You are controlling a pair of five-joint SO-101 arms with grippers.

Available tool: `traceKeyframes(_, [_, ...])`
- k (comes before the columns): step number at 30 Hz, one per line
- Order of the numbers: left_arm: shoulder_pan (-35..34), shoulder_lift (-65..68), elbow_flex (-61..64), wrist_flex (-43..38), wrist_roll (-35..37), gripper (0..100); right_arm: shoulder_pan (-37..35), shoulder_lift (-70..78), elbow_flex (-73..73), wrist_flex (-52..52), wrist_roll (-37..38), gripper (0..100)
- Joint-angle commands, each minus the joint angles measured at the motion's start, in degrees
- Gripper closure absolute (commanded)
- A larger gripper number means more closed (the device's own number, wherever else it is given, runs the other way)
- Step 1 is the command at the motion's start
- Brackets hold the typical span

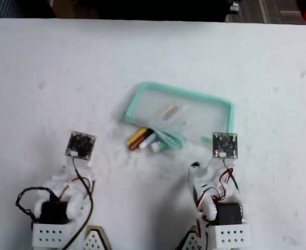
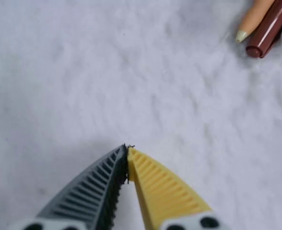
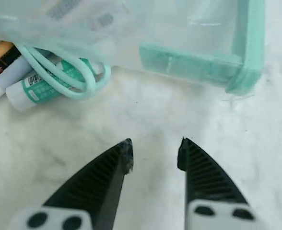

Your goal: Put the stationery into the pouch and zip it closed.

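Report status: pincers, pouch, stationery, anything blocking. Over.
Left pincer shut, short of the stationery. Right pincer open, just short of the pouch edge. Stationery sticking out at pouch's near side, not zipped. Path looks open.

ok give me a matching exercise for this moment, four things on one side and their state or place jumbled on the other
Things
1. left gripper
2. right gripper
3. pouch
4. teal cord loop

States or places
A. fingers apart, close to the pouch's teal corner
B. lying flat mid-table, translucent with a teal border
C. fingertips together over bare table
D. lying over the white tube at the pouch's edge

Pairs: 1-C, 2-A, 3-B, 4-D
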Motion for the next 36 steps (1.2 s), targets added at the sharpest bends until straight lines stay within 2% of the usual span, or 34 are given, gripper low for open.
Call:
traceKeyframes(1, [0.0, -0.7, -1.3, -4.3, -0.4, 98, 0.1, 0.4, 0.4, 0.4, -0.6, 84.3])
traceKeyframes(7, [0.0, -0.7, -12.6, -4.7, -0.5, 98, 0.1, 0.0, 0.4, 3.2, -0.4, 84.3])
traceKeyframes(14, [0.2, -0.7, -26.4, 3.2, -0.8, 98, 0.1, 0.0, 0.4, 3.3, -0.4, 84.3])
traceKeyframes(20, [0.2, -0.7, -27.5, -0.9, -0.8, 98, 0.1, 0.0, 0.4, 3.4, -0.4, 84.3])
traceKeyframes(29, [0.0, -0.7, -25.0, 1.9, -1.4, 97, 0.1, 0.0, 0.4, 3.5, -0.4, 84.3])
traceKeyframes(36, [0.2, -0.7, -14.2, -0.8, -17.2, 98, 0.1, 0.0, 0.4, 3.5, -0.4, 84.3])
